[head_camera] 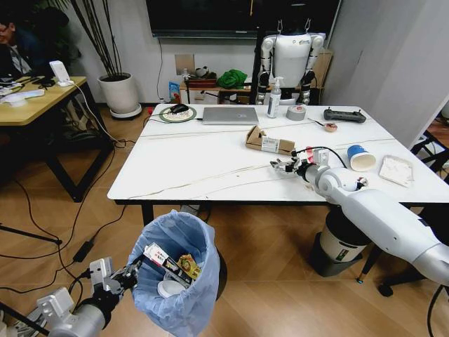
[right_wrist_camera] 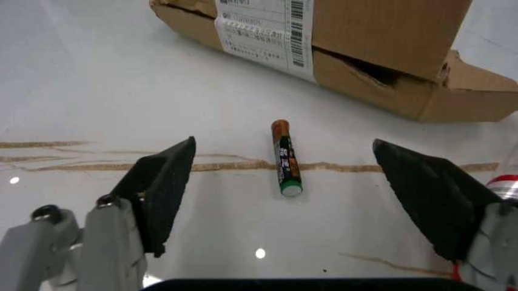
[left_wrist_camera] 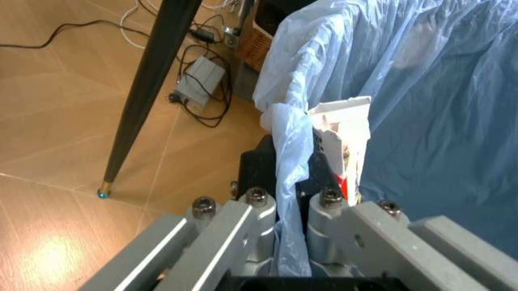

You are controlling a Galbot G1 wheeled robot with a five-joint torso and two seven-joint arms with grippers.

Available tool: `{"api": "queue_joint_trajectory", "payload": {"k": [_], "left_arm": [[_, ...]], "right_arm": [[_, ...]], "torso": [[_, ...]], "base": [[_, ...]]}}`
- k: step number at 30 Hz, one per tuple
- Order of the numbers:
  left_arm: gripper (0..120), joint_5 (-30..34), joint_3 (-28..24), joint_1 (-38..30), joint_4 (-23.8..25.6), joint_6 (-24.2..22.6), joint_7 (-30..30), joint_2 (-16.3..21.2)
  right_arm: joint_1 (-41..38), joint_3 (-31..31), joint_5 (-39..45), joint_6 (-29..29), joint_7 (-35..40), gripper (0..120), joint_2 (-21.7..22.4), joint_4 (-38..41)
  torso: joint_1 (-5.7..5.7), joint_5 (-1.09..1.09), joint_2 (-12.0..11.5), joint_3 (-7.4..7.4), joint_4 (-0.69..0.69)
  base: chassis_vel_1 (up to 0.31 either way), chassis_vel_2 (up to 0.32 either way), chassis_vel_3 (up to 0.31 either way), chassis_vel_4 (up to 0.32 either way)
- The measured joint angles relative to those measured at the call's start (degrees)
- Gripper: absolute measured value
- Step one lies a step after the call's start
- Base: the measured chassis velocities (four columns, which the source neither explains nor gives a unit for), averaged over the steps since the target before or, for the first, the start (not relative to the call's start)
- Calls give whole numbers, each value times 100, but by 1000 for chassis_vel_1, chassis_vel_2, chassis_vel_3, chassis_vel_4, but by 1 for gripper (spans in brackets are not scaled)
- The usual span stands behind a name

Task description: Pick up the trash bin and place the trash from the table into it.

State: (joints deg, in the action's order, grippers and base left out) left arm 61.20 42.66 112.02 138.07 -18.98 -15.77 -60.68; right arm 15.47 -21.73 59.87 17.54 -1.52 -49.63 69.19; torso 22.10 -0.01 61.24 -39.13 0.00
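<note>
i see the table (head_camera: 210, 161) spread across my head view, white marble-look top with a torn brown cardboard box (head_camera: 264, 140) near its middle, a blue paper cup (head_camera: 360, 157) lying towards the right edge and a silver laptop (head_camera: 230, 115) at the back. the trash bin (head_camera: 177, 281) sits in front of the table's near edge on my left, its light-blue bag open, with a few wrappers and a white lid inside. my left gripper (left_wrist_camera: 285, 182) is clamped on the bin's rim, bag plastic pinched between the fingers. my right gripper (right_wrist_camera: 299, 188) hovers low over the tabletop just in front of the box, fingers spread wide, with a small battery (right_wrist_camera: 285, 157) lying between them, untouched.
</note>
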Motion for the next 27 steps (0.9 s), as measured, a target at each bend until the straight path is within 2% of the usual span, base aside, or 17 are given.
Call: {"api": "queue_joint_trajectory", "payload": {"k": [4, 6, 7, 12, 14, 20, 27], "left_arm": [[0, 0, 1, 0, -2, 0, -1, 0], [0, 0, 5, 0, -2, 0, -1, 0], [0, 0, 5, 0, -2, 0, -1, 0], [0, 6, 19, 0, -2, 0, -5, 1], [0, 6, 20, -1, -1, 0, -5, 1], [0, 4, 17, -3, -2, 0, -7, -6], [0, 8, 18, -6, -4, 0, -7, -1]], "right_arm": [[25, -12, -15, -5, -27, 65, -7, -28], [30, -17, -28, -8, -37, 54, -6, -28], [30, -17, -28, -8, -37, 54, -6, -28], [48, -37, -49, -29, -81, 30, -1, -46], [44, -40, -49, -29, -84, 28, 0, -46], [9, -80, -45, -28, -107, 3, 13, -63], [7, -100, -46, -49, -115, 0, 10, 13]], "torso": [[0, 3, 0, 0, -1], [0, 2, 0, 0, -1], [0, 2, 0, 0, -1], [-1, 0, 1, 1, -2], [-1, 1, 0, 1, -1], [-1, 1, 0, 0, -1], [-1, 2, 0, -1, -1]], "base": [[0, 0, 0, 0], [0, 0, 0, 0], [0, 0, 0, 0], [0, 0, 0, 0], [0, 0, 0, 0], [0, 0, 0, 0], [0, 0, 0, 0]]}}
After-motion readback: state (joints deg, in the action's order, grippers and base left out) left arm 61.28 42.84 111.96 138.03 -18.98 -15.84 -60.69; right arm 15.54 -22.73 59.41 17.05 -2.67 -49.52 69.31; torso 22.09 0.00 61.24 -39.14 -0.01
